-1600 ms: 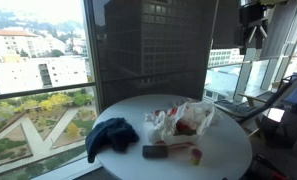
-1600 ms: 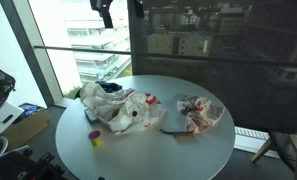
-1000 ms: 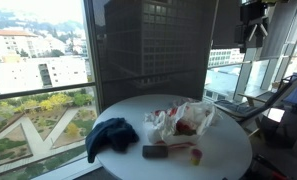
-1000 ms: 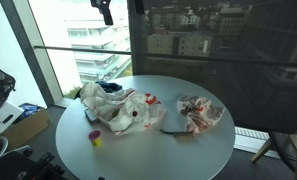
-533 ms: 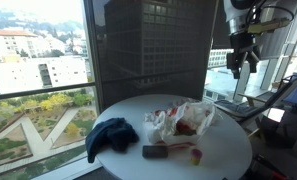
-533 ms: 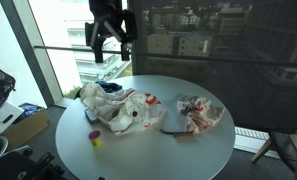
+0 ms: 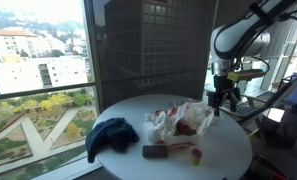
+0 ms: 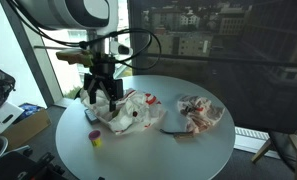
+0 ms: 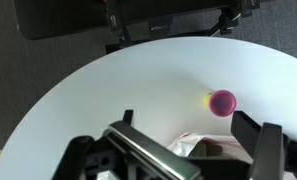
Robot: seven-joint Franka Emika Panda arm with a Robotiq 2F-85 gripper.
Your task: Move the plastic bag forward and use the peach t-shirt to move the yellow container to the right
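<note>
The crumpled white plastic bag (image 7: 183,120) with red contents lies on the round white table and also shows in the other exterior view (image 8: 126,110). My gripper (image 7: 224,100) is open and empty, well above the bag's edge (image 8: 101,92). In the wrist view the open fingers (image 9: 176,155) frame a bit of the bag (image 9: 203,148). The small yellow container with a pink top (image 8: 95,138) stands near the table's front edge (image 7: 196,155) (image 9: 221,102). A peach-and-white cloth (image 8: 198,113) lies apart from the bag.
A dark blue cloth (image 7: 111,135) lies at one side of the table (image 7: 228,150). A dark flat object (image 7: 155,151) lies beside the bag (image 8: 173,128). Glass walls stand close behind the table. A box (image 8: 23,122) sits on the floor.
The arm has come down from high above the table but is still well above the plastic bag. The bag, the container and the cloths have not moved.
</note>
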